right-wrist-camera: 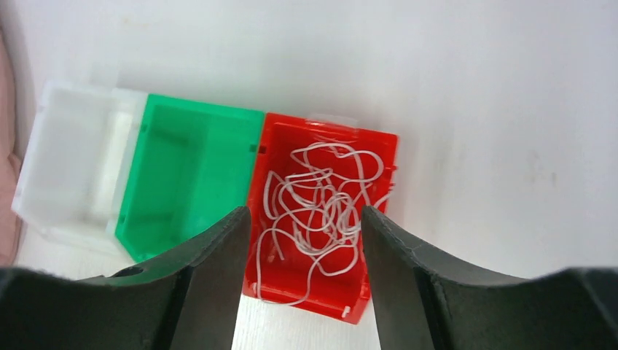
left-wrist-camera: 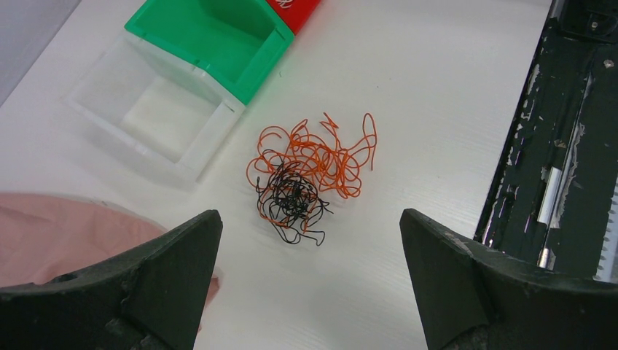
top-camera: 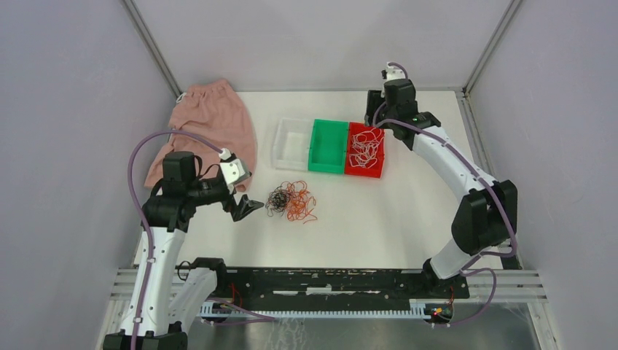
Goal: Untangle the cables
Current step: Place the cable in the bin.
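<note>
A tangle of orange and black cables (top-camera: pixel 291 200) lies on the white table, in front of the bins. In the left wrist view the black cables (left-wrist-camera: pixel 290 197) sit knotted into the orange ones (left-wrist-camera: pixel 328 157). My left gripper (top-camera: pixel 248 208) hovers just left of this tangle with its jaws wide open and empty (left-wrist-camera: pixel 310 216). White cables (top-camera: pixel 364 148) lie loose in the red bin (top-camera: pixel 366 173). My right gripper (right-wrist-camera: pixel 306 215) hangs above that bin (right-wrist-camera: pixel 291 281), open, with nothing between its fingers; the white cables (right-wrist-camera: pixel 321 204) show below the gap.
A green bin (top-camera: pixel 328 164) and a clear bin (top-camera: pixel 280 146) stand in a row left of the red one. A pink cloth (top-camera: pixel 211 124) lies at the back left. A black rail (top-camera: pixel 328 281) runs along the near table edge.
</note>
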Controlling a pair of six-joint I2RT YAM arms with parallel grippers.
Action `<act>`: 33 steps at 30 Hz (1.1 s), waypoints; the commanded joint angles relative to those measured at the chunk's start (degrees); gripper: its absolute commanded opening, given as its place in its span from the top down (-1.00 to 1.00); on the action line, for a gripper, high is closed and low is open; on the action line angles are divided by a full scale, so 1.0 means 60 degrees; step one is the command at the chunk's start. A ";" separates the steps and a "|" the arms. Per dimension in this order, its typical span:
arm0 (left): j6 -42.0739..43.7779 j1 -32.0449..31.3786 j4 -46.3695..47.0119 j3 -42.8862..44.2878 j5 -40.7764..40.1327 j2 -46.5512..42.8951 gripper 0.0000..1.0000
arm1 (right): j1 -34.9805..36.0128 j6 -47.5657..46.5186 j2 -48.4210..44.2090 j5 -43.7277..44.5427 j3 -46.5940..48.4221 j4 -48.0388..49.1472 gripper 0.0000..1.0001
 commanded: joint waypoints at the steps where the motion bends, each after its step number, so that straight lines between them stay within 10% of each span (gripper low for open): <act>1: 0.0259 0.0027 0.0078 0.0370 0.0199 -0.0022 -0.99 | -0.0556 0.0395 -0.0518 0.0866 -0.0801 0.0413 -0.26; 16: 0.0156 0.0036 0.0039 0.0458 0.0037 0.0122 -0.98 | -0.0536 0.0329 0.0879 0.0548 -0.1084 0.0559 0.28; 33: 0.0242 0.0044 0.0046 0.0533 -0.0036 0.0182 -0.99 | 0.0224 -0.0510 0.2730 0.1525 -0.0197 0.0195 0.42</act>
